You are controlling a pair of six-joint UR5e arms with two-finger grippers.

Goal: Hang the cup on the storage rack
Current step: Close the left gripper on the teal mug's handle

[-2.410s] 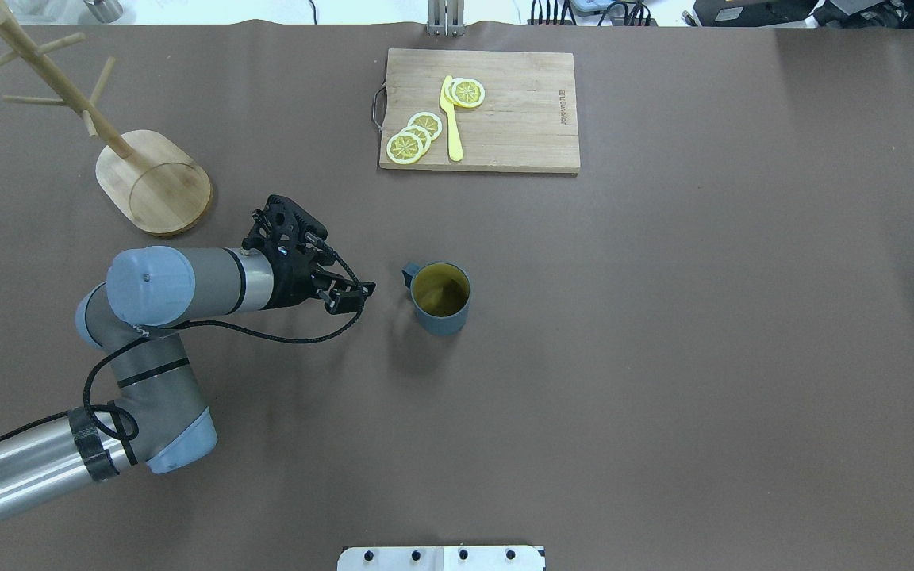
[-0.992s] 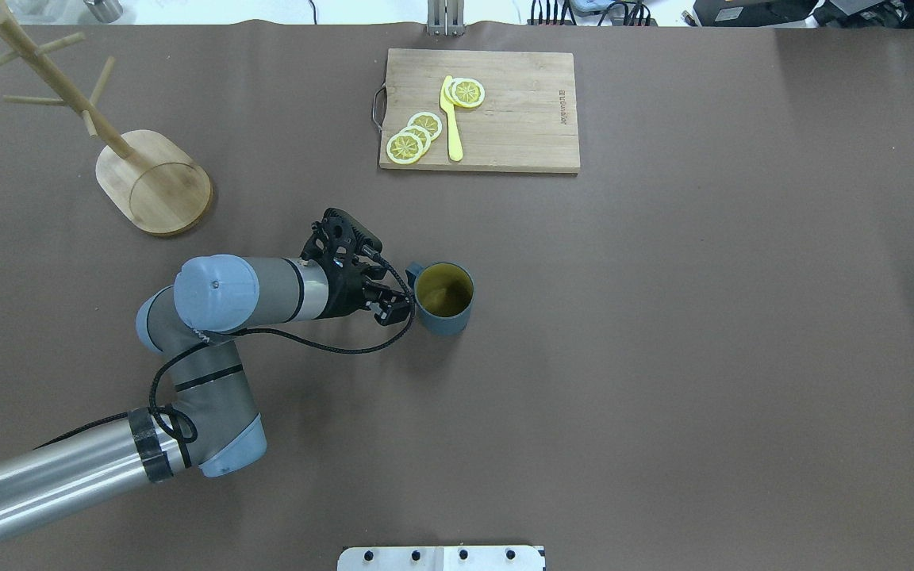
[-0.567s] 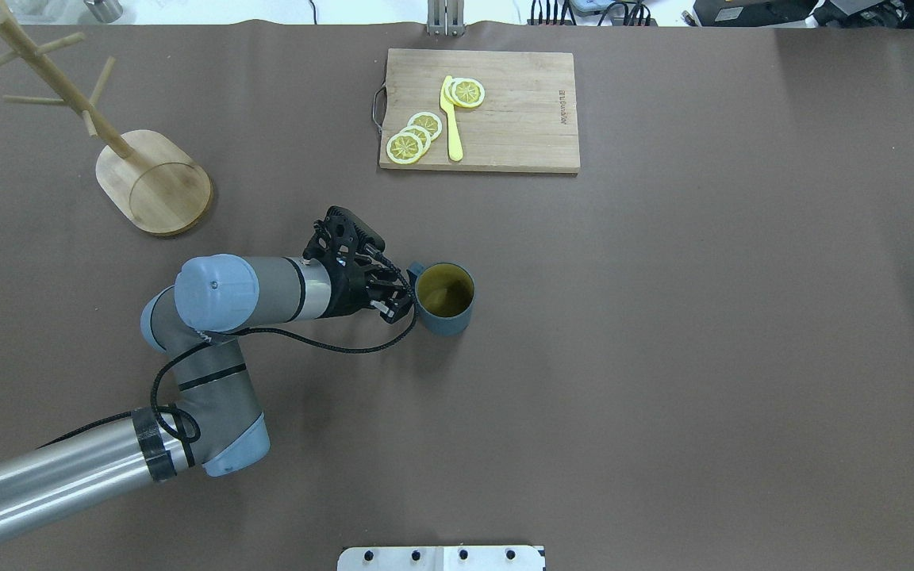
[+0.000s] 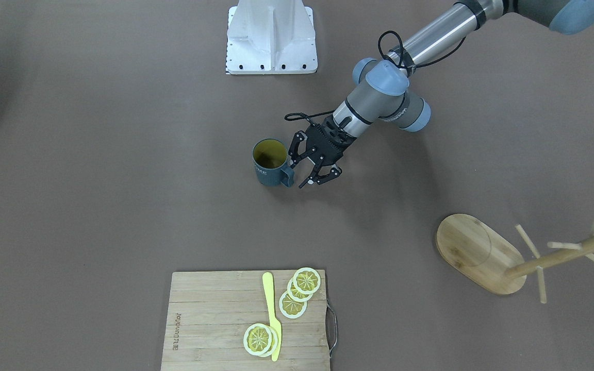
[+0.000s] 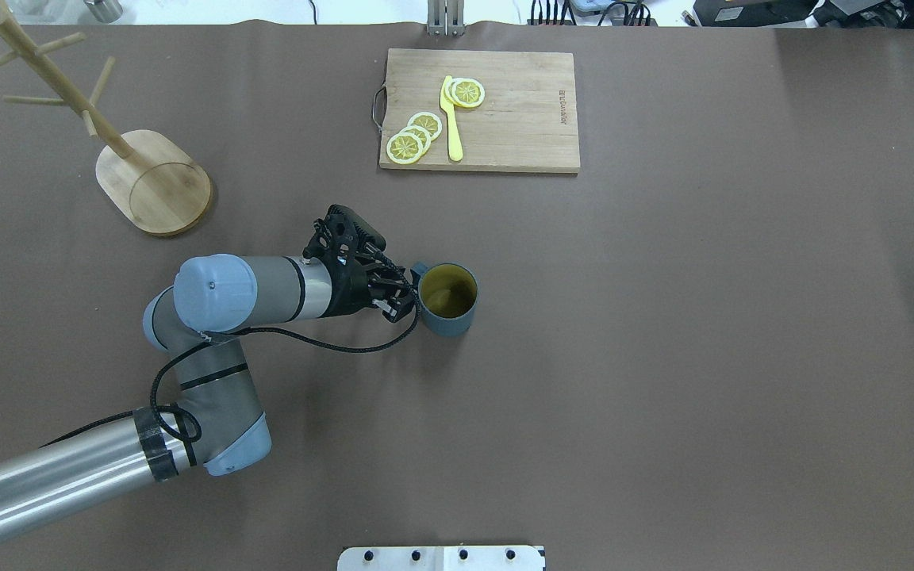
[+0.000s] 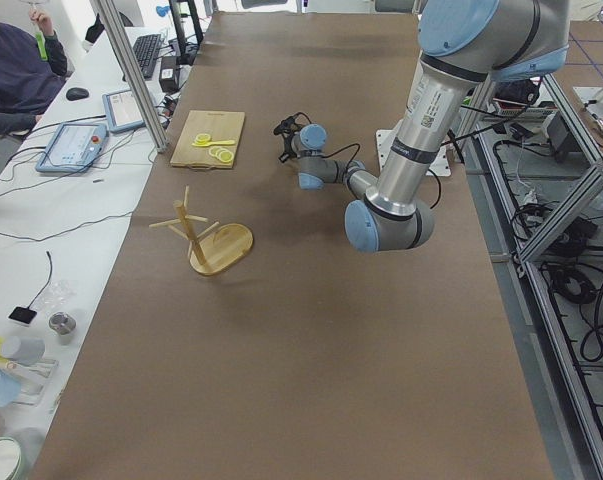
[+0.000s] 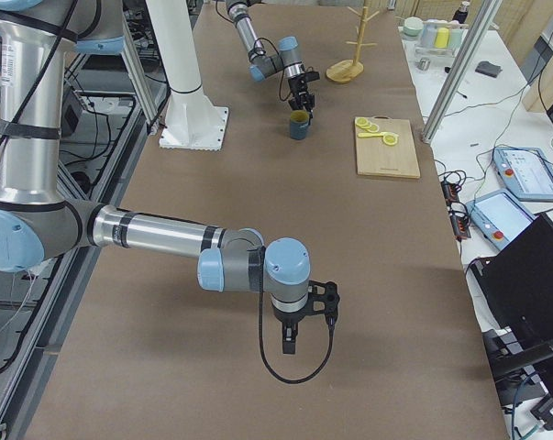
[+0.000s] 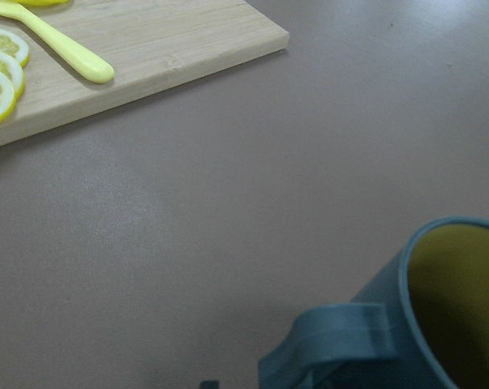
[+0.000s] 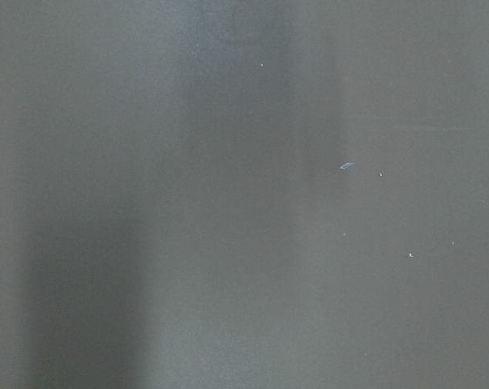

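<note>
From the overhead view, my left hand (image 5: 403, 301) has closed the gap over the last couple of seconds: it was well short of the cup (image 5: 447, 300) and now sits right up against the handle (image 5: 417, 270). The cup looks nudged a touch away from me. I read that as the approach being done and the grasp still to come. The cup stands upright on the desk (image 5: 663, 357), well apart from the storage rack (image 5: 154, 184) at the far left. The left arm (image 5: 211, 289) comes in low from the lower left, elbow folded, with the forearm lying almost level and pointed at the cup. From the front-facing view the fingers are spread, not clenched. One sits near the rim by the handle and the other out past it, so the handle looks to lie about between them. I cannot tell whether either finger touches it. In the exterior left view that hand is too small to judge. In the exterior right view my right hand (image 7: 289, 348) hangs over bare desk, far from the work, and I cannot tell from there whether it is released or clenched. The left wrist view has the handle filling the bottom centre with the cup's yellow-green mouth to its right, and a corner of the cutting board (image 8: 147, 49) beyond. The right wrist view shows only desk.
</note>
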